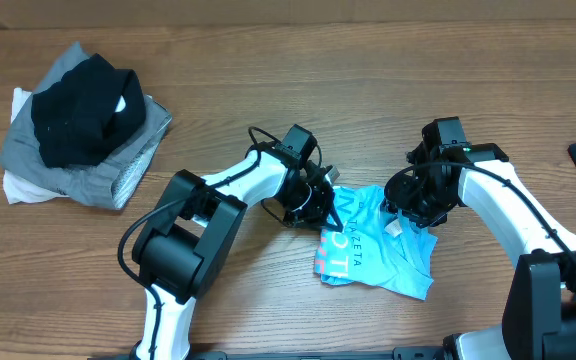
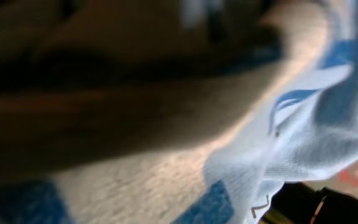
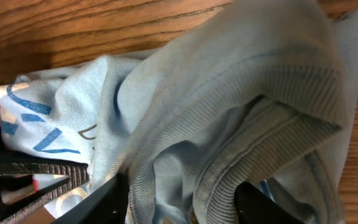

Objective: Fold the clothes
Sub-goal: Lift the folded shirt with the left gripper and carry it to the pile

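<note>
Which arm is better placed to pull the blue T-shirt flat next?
Left, probably: its fingers seem shut on the T-shirt's left edge; the right arm's fingers are only part open around the ribbed collar.

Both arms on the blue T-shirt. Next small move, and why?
The T-shirt lies bunched on the table, left fingers seemingly shut on its left edge, right fingers part open around the collar. Probably move the left grip gently to spread it flat; it looks too crumpled to fold yet.
</note>
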